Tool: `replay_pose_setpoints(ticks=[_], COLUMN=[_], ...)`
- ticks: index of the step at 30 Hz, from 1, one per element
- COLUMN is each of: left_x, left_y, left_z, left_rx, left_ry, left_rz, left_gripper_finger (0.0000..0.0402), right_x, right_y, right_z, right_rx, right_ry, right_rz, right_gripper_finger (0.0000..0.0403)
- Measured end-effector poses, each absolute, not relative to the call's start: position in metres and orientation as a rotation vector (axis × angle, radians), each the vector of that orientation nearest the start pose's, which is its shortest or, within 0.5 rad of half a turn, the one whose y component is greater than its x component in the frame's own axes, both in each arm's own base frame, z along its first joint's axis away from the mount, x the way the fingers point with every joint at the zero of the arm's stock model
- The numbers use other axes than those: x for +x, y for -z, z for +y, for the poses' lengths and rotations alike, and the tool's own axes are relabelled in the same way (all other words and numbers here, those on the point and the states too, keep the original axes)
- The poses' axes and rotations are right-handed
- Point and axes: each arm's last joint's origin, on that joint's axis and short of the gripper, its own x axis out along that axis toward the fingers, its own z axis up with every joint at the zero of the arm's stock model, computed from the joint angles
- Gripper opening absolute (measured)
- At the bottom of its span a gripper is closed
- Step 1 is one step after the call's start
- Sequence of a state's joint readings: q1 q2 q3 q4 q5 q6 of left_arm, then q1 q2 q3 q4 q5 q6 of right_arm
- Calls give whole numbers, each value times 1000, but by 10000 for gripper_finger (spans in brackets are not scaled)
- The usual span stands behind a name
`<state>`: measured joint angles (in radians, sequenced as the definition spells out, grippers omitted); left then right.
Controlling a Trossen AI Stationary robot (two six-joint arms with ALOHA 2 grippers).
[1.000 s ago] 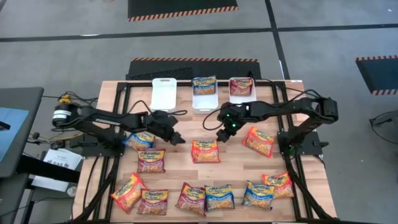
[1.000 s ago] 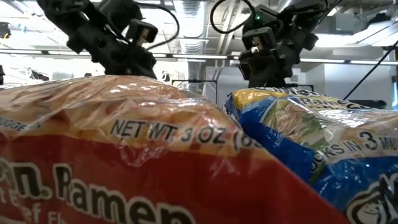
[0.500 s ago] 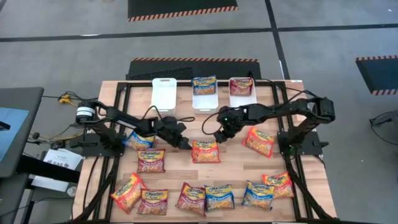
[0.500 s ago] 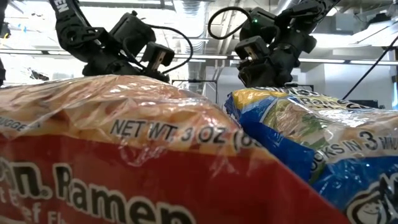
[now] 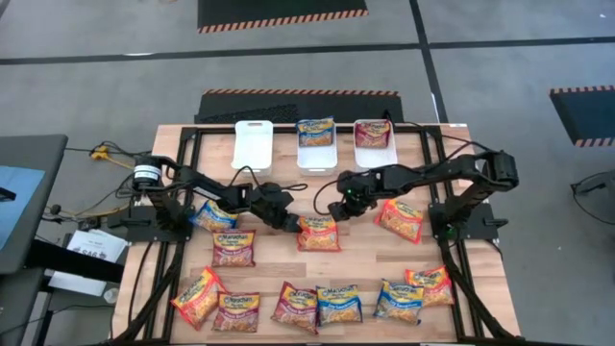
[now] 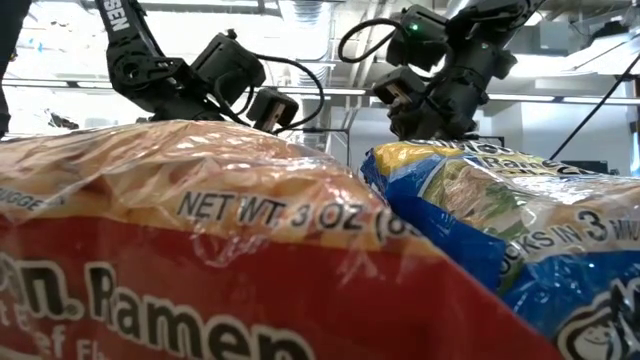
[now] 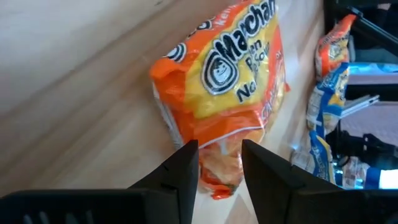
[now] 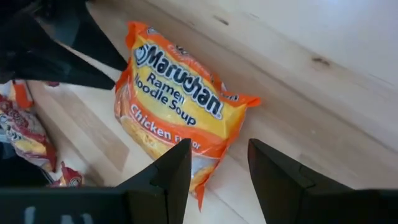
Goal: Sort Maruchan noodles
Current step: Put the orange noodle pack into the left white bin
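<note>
An orange Maruchan noodles packet (image 5: 319,234) lies flat on the wooden table's middle. My left gripper (image 5: 288,222) is low at its left end, open. In the left wrist view the fingers stand on either side of that end (image 7: 219,163). My right gripper (image 5: 335,211) hangs open just above the packet's far right corner (image 8: 217,152), pointing steeply down. Several more packets in orange, blue-and-yellow and dark red lie around, such as an orange one (image 5: 401,217) on the right and a dark red one (image 5: 233,247) on the left. My left gripper's fingers (image 7: 186,171) reach the orange packet's left end slanting down from the table's left, one on each side of it. Whether they touch the wrapper I cannot tell. The packet lies flat on the table.
Three white bins (image 5: 254,144) stand along the far edge; the middle one holds a blue-and-yellow packet (image 5: 315,130), the right one a dark red packet (image 5: 373,133). A row of packets (image 5: 317,304) lies along the near edge. Black frame rails border the table.
My left gripper has come down and gone toward the table's right, to the left end of the orange packet, its fingers as far apart as before. My right gripper has rolled about its own line and stayed almost in place over the packet. The packet has not moved.
</note>
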<state>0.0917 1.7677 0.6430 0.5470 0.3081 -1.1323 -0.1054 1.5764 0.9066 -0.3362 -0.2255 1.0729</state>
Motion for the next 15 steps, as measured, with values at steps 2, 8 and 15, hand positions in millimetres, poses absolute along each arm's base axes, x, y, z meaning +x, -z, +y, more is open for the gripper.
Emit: replay_pose_setpoints(ticks=[2,8,15], left_x=[310,310,309], left_y=[-114,-113,-112], left_z=[20,21,21], left_rx=[-1219,-1220,-1219], left_ry=[-163,-189,-201], left_rz=[635,640,638], left_gripper_finger=[113,113,113], right_x=[301,302,302], right_y=[-181,-181,-181], right_z=[-22,-11,-3], right_rx=[1150,1185,1192], right_ry=[465,510,595], right_rz=[960,946,902], right_gripper_finger=[183,183,183])
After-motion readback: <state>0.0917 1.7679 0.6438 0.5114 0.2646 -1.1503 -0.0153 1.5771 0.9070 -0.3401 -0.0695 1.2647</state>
